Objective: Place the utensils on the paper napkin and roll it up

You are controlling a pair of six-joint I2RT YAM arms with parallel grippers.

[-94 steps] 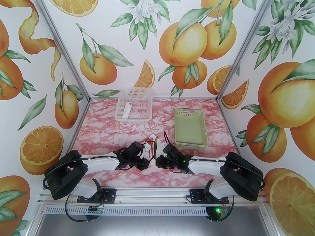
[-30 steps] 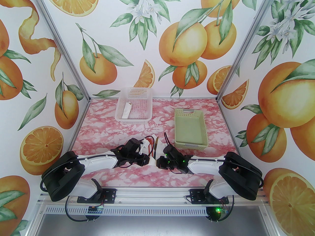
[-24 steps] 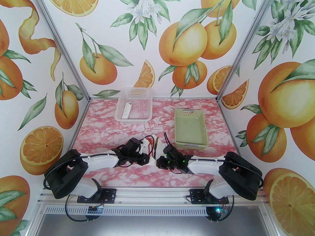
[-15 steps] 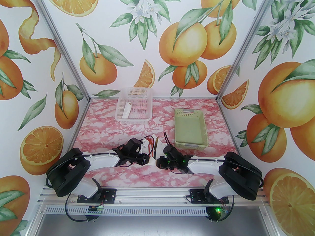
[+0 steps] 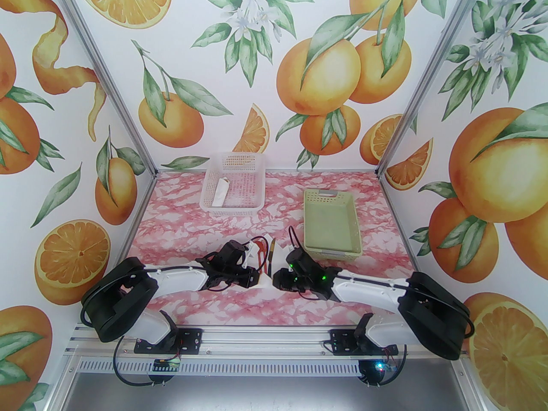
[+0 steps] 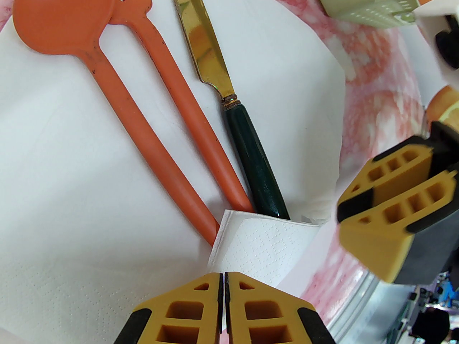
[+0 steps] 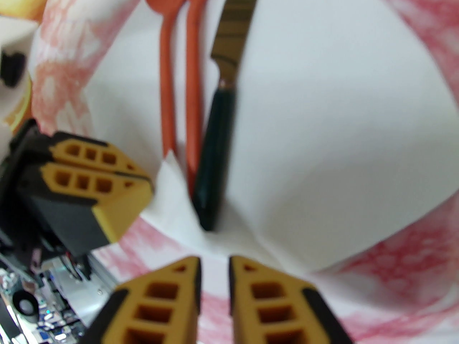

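Observation:
The white paper napkin (image 6: 71,192) lies near the table's front with the utensils side by side on it: a red-orange spoon (image 6: 61,16), an orange fork (image 6: 172,73) and a dark-handled knife (image 6: 258,167) with a gold blade. The napkin's near corner is folded up over the handle ends. My left gripper (image 6: 224,278) is shut on that folded corner. My right gripper (image 7: 214,263) hovers just off the napkin's near edge, fingers slightly apart with nothing between them. From above, the left gripper (image 5: 256,277) and right gripper (image 5: 277,278) face each other across the napkin (image 5: 267,279).
A white mesh basket (image 5: 205,195) at the back left holds a slim white paper roll (image 5: 220,193). A pale green basket (image 5: 332,253) stands at the right, close behind the right wrist. The pink marbled table runs on to the left and right of the arms.
The right gripper has parted its fingers and let go of the napkin, and the right arm is still beside it. The left gripper keeps its hold on the corner.

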